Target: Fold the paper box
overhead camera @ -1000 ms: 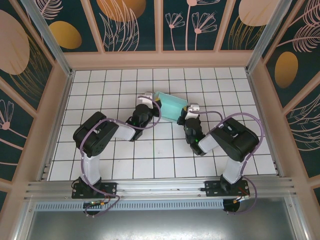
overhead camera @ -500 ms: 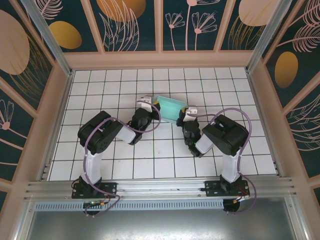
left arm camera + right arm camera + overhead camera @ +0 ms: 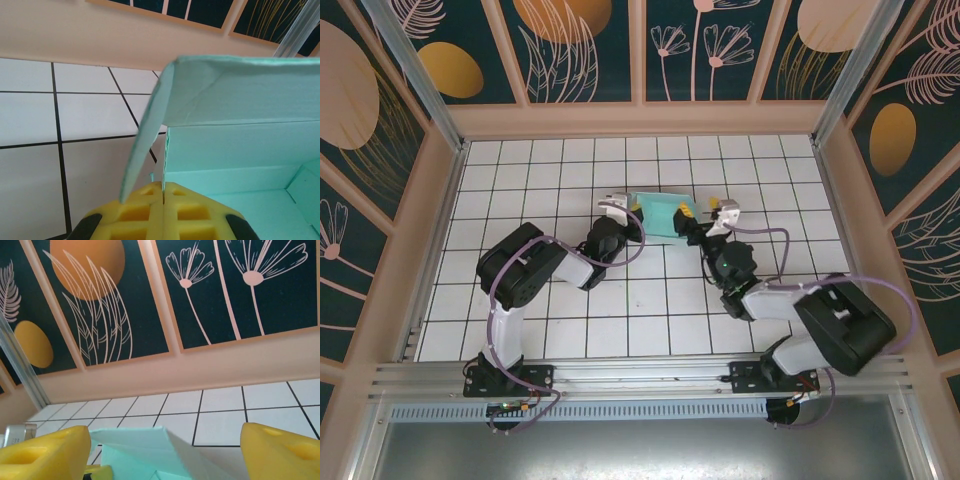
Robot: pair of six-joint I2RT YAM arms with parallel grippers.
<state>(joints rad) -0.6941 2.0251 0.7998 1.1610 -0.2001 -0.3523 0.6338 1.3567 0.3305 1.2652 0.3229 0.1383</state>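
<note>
White tiled table (image 3: 620, 330); floral wall panels (image 3: 720, 50) (dark teal).

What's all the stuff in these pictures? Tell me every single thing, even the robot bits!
paper box: one, pale blue-green, far middle of the table, a flap raised
table: one, white tiles with black lines, under everything
wall panels: several, dark teal with orange blobs and pink plant drawings, around the table
metal rail: one, silver, near edge by the arm bases
cables: purple, looped along both arms
left arm: one, black and white, near left
right arm: one, black and white, near right
left gripper: one, yellow fingers, shut on the paper box
right gripper: one, yellow fingers, open at the box's right end
</note>
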